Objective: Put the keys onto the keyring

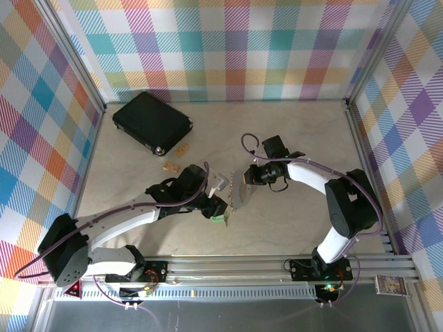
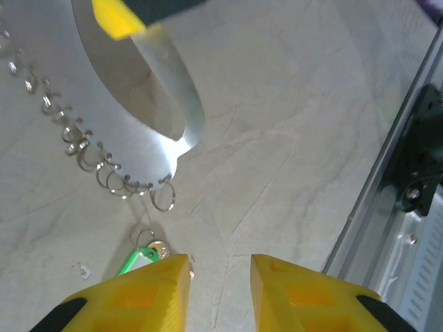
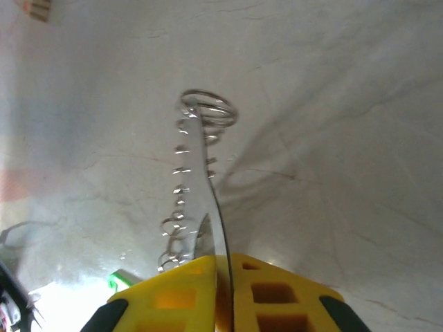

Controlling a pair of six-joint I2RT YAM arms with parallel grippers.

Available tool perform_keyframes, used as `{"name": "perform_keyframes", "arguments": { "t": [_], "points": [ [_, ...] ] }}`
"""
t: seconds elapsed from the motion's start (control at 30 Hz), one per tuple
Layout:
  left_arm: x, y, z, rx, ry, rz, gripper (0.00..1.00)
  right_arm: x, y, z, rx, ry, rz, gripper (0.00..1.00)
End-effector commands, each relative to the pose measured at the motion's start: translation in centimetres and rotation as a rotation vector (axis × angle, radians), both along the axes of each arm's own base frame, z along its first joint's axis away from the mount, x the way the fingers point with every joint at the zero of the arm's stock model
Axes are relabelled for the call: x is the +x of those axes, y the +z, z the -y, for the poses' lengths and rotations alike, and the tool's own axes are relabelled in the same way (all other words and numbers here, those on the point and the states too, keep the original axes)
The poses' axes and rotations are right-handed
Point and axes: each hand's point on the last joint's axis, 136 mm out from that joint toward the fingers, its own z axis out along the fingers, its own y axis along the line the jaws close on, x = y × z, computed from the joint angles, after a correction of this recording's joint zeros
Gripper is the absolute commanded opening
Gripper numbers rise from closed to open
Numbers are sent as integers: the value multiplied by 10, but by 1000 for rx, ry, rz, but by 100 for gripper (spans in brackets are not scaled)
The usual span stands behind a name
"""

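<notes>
Handover step: right gripper (image 3: 225, 277) clamps the ring-edged metal plate (image 2: 131, 111); left gripper (image 2: 220, 266), jaws apart, must grasp the plate just ahead; the green-tagged key (image 2: 154, 250) lies on the table below.

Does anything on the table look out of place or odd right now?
Nothing looks spilled or damaged. Two small tan pieces lie loose near the black case; I cannot tell what they are.

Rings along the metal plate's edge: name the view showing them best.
Left wrist: the rings hang in a clear, separate row along the metal plate. Right wrist sees the plate edge-on, rings overlapping. Top external renders them as a faint dotted line.
</notes>
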Motion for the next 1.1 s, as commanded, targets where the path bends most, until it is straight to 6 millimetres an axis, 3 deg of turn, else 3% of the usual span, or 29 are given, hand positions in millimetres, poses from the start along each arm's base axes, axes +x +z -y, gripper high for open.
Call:
{"name": "perform_keyframes", "arguments": {
  "t": [0.0,0.2,0.3,0.73,0.93,1.07],
  "points": [
    [3,0,6,20,-53,-4,29,-4,-22,15,-59,-9,-23,19],
    [12,-16,1,159,-38,-9,31,-3,-17,20,-54,-26,-9,39],
    [9,-21,2,202,-56,4,38,-2,-9,26,-52,-50,11,48],
    [1,-44,36,364,-196,82,43,-8,32,69,-45,-198,97,79],
    [21,-50,55,418,-17,35,40,-5,39,88,-39,-268,113,86],
    [22,-52,72,449,66,10,39,-3,40,97,-13,-304,112,90]
  ]
}}
